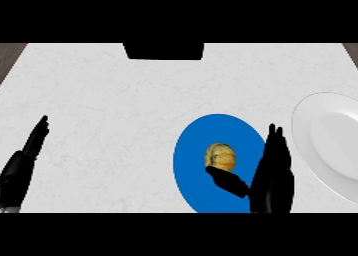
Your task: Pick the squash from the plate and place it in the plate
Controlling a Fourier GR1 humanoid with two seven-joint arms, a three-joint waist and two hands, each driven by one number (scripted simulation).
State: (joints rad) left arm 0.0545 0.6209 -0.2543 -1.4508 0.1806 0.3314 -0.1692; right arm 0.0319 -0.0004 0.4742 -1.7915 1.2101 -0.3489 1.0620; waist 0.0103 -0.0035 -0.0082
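A small squash [220,156], tan and lumpy with faint pale streaks, sits near the middle of a glossy blue plate [194,150] in the lower centre-right of the frame. The plate reads as a tall oval and lies flat on a pale, marble-veined surface [130,100]. Just to its right, partly cut by the frame's right edge, is a larger white plate [322,135] with a smooth raised rim and a shallow well. The right robot hand [274,175], matt black, comes up from the lower edge over the blue plate's right rim; its fingers are straight and point up the frame, its thumb is spread out to the left, the tip close under the squash, and nothing is held in it. The left robot hand [23,157] rests at the lower left, open, fingers straight. A dark blocky shape [163,50] sits at the top centre, and brown wood-grained corners [5,57] show past the surface's upper edges.
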